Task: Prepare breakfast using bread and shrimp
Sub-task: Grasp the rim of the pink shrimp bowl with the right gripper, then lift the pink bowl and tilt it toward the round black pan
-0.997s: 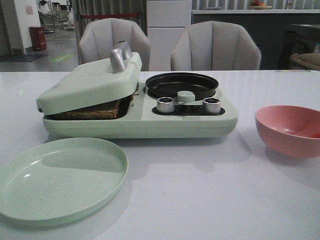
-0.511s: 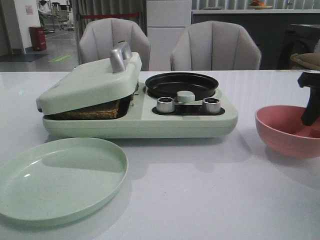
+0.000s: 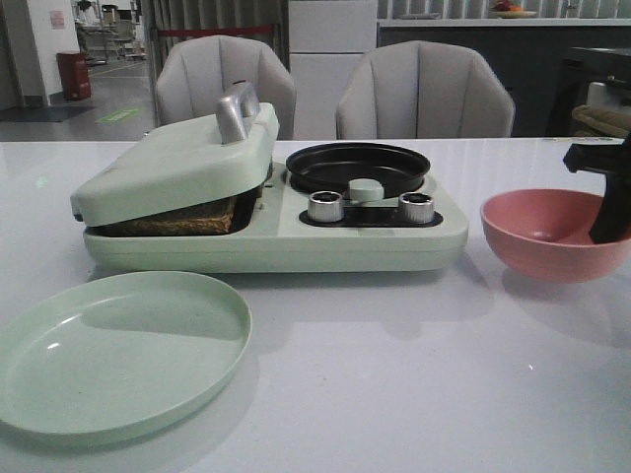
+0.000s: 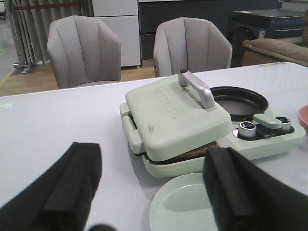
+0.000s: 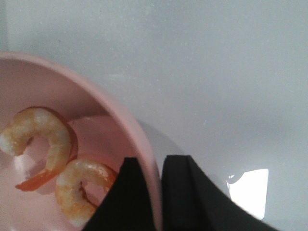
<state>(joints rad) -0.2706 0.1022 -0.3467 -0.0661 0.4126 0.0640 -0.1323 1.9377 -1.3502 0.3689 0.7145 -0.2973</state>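
The front camera looks level and forward across the table. The left wrist camera shares the sandwich maker; the right wrist camera peers closely into the pink bowl.

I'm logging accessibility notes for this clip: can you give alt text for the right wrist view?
The right gripper pinches the rim of a pink bowl, one black finger inside and one outside. Two curled orange-pink shrimp lie in the bowl, above a pale glossy table.
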